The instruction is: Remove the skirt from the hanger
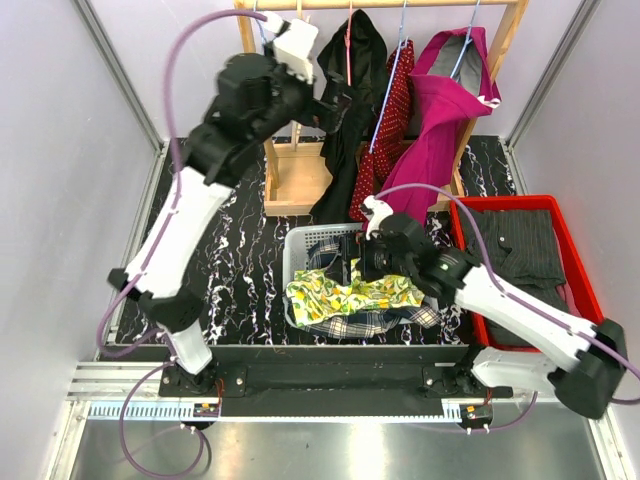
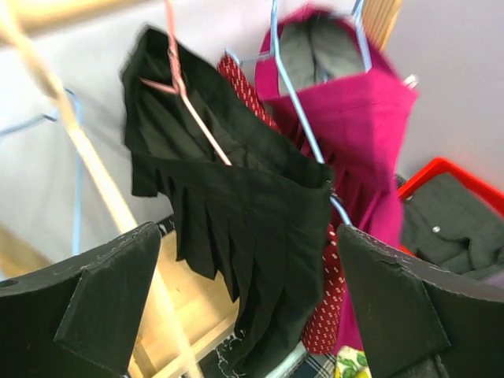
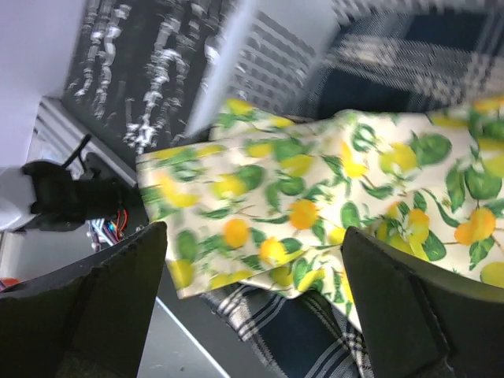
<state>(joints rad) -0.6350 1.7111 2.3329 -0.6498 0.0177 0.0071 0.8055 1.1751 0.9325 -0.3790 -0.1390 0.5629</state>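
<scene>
Left hand (image 2: 252,303) is up at the wooden rack (image 1: 505,50), fingers spread wide and pinching nothing. The black pleated skirt (image 2: 236,205) hangs just in front of it, filling the gap in the left wrist view, but contact can't be made out. Skirt is still on its pink hanger (image 2: 185,98) on the rail, left of a red dotted garment (image 1: 385,120) and a magenta garment (image 1: 440,130) — both of those on blue hangers.

Right hand (image 3: 256,307) is low over the white basket (image 1: 300,240), fingers spread apart too, with nothing between them. A lemon-print cloth (image 3: 315,197) lies under it, draped over the basket's near edge on top of a dark plaid cloth (image 1: 350,322).

Basket sits on the black marbled worktop (image 1: 240,260), in front of the rack. Red bin (image 1: 575,250) to the basket's right holds a dark grey garment (image 1: 515,245), folded flat.
</scene>
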